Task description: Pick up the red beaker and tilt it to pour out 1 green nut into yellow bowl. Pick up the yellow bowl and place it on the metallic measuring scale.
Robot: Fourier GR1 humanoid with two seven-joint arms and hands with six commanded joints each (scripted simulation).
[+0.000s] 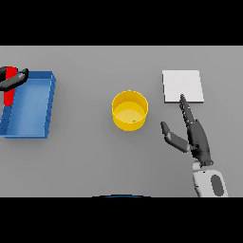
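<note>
The yellow bowl (129, 110) stands upright near the middle of the grey table (95, 156), with a small green nut (134, 121) lying inside it. To its right the right hand (195, 137) rests open, fingers straight and thumb spread toward the bowl, its fingertips just at the lower edge of the metallic scale (183, 86). At the far left the left hand (13, 79) is wrapped around the red beaker (9, 91), holding it over the left end of a blue tray (49, 107).
</note>
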